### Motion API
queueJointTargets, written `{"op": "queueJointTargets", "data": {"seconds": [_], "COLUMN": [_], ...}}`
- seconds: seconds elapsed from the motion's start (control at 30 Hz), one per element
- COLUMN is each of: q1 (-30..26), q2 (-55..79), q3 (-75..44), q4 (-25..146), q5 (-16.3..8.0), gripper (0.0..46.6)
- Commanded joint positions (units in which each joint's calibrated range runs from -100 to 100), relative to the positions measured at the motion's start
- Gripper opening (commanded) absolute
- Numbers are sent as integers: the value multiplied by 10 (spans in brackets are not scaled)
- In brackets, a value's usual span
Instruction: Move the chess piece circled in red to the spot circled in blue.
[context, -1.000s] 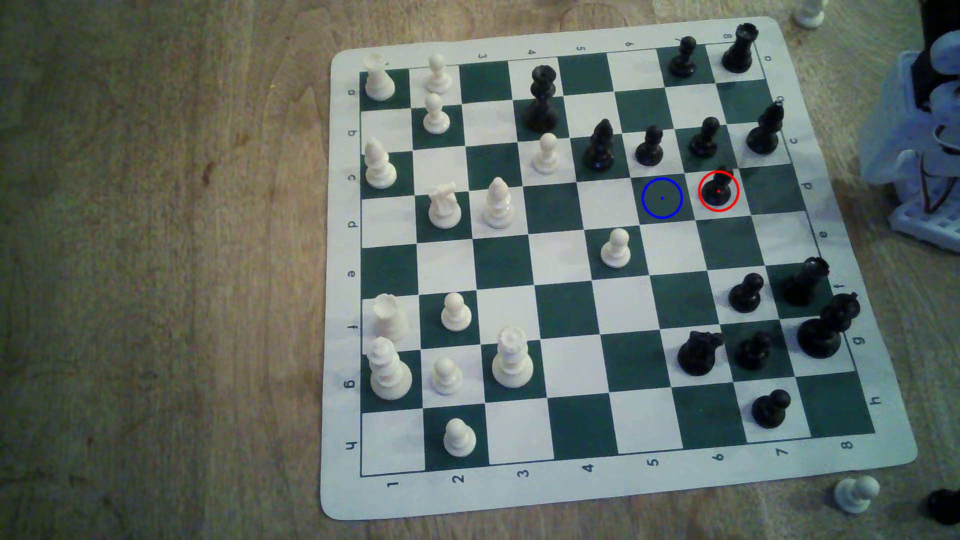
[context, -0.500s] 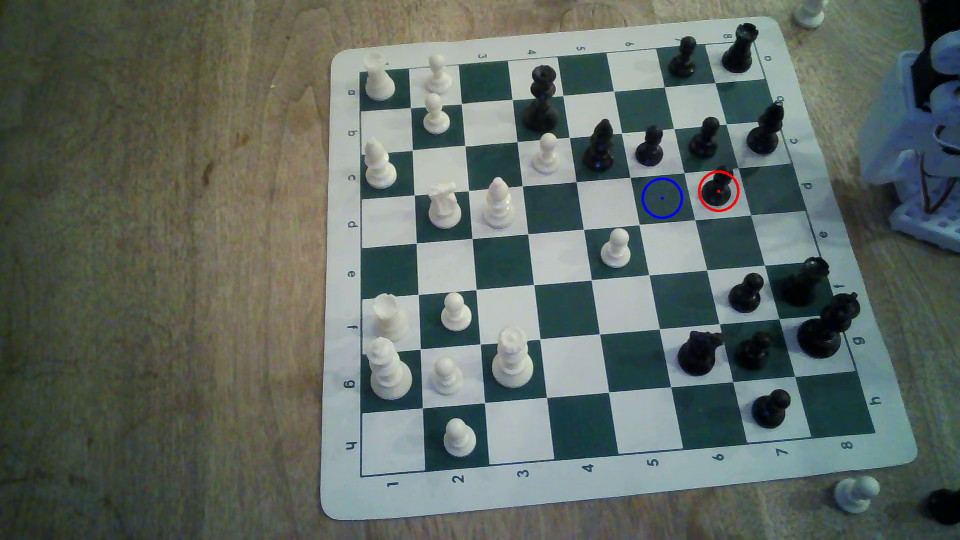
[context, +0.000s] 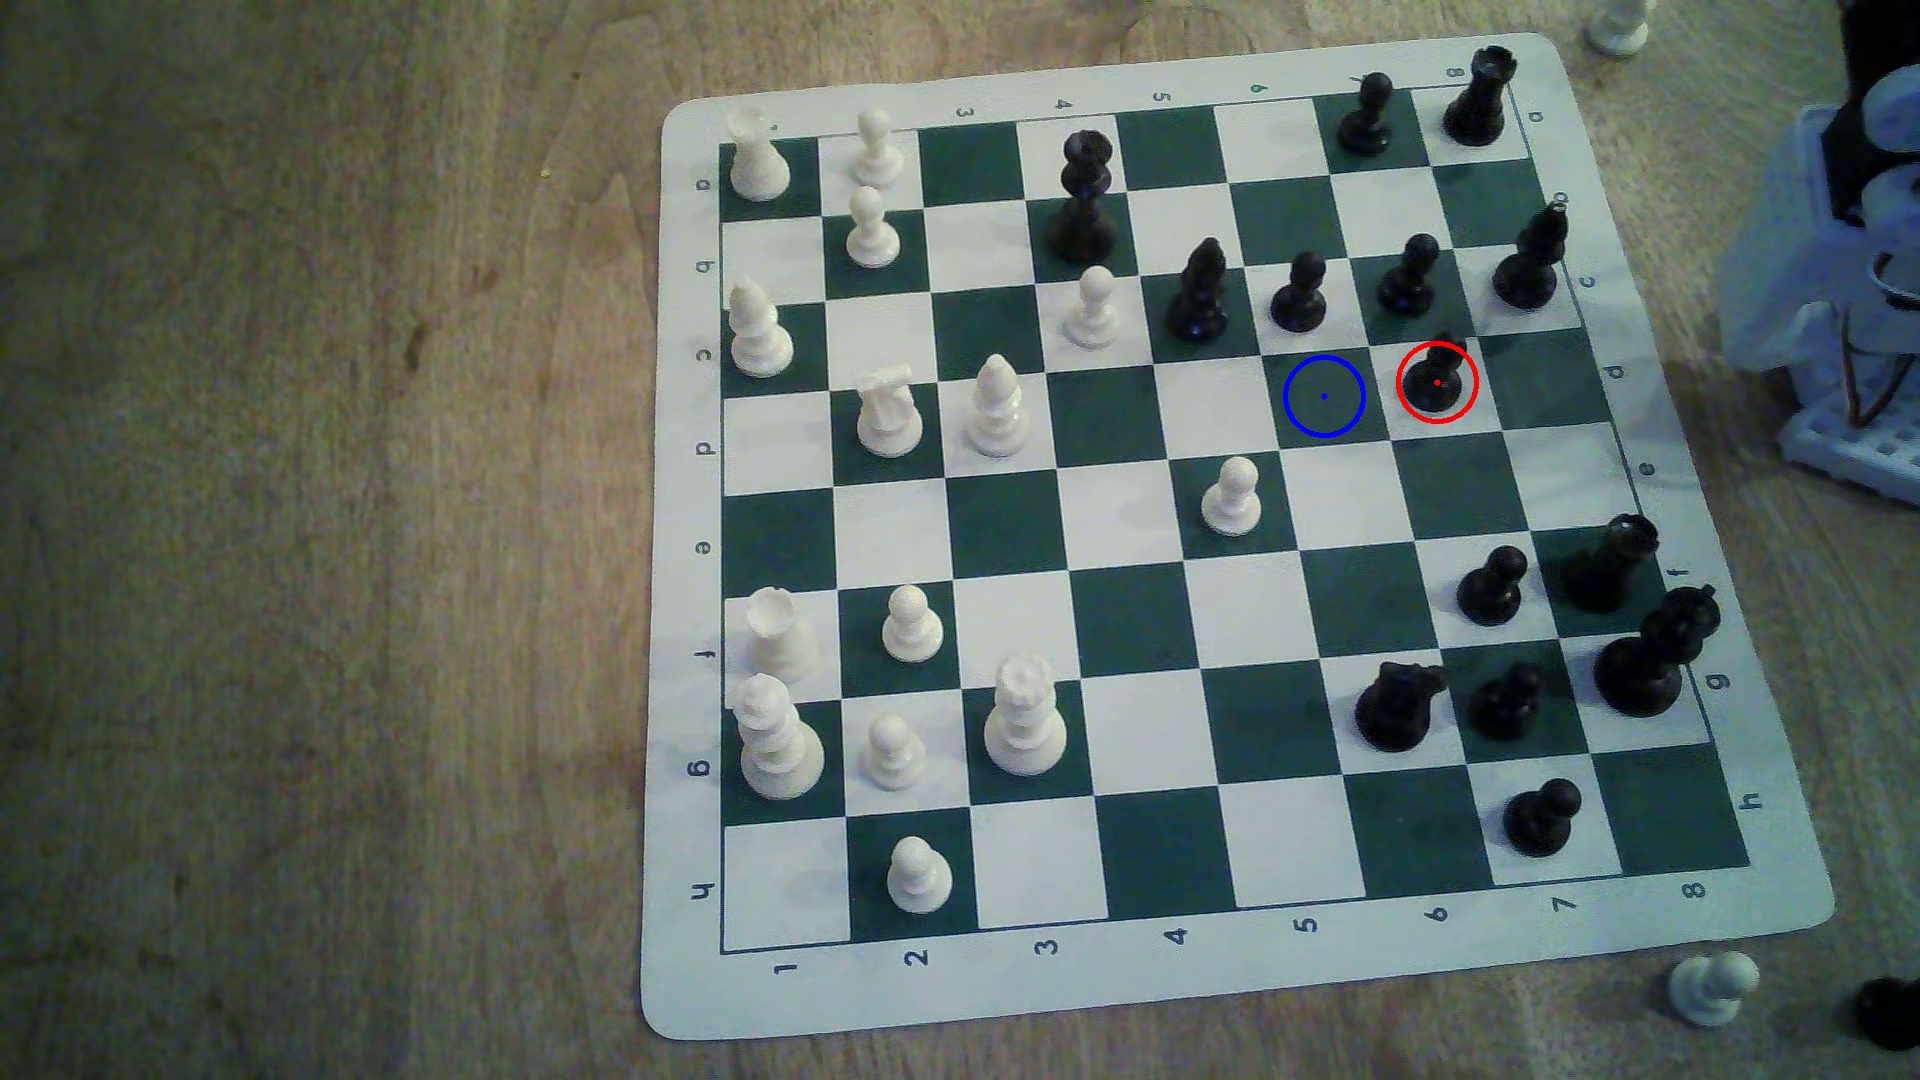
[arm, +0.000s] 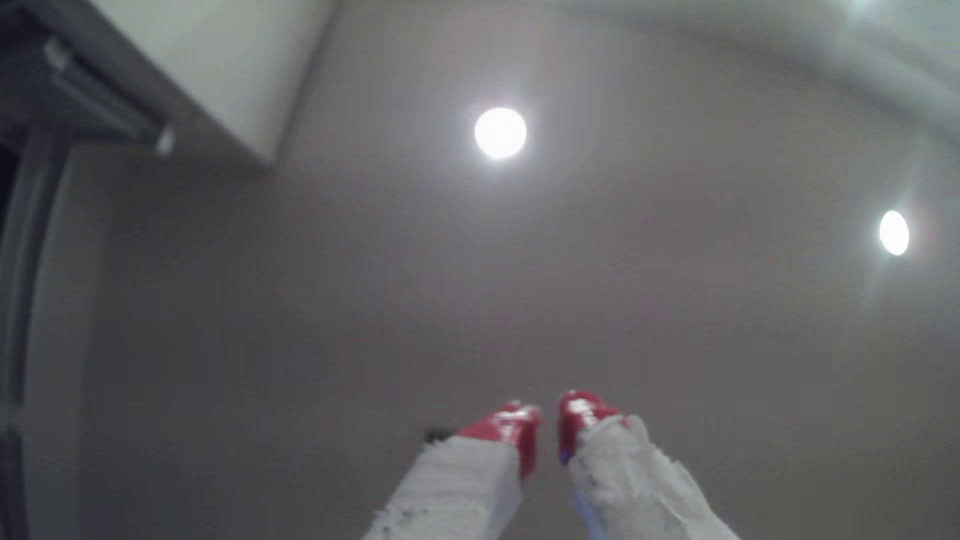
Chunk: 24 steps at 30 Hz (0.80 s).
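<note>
On the chessboard (context: 686, 540), the black pawn (context: 1437, 379) stands ringed red on a white square, the blue-ringed green square (context: 1324, 396) adjoining at 9 o'clock. Judged light, rigid, glossy and slippery; grip the narrow neck. The pincer (arm: 549, 415) points ceilingward, well apart from the pawn, tips narrowly parted, empty.
</note>
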Motion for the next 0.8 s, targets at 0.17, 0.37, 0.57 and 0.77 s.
{"op": "queueJointTargets", "data": {"seconds": [0.17,0.37,0.57,0.77], "q1": [-24,-21,40,46], "q2": [-1,-1,-2,18], "q3": [8,8,8,-160], "q4": [284,543,704,1058], "q5": [21,65,24,-24], "gripper": [2,2,3,4]}}
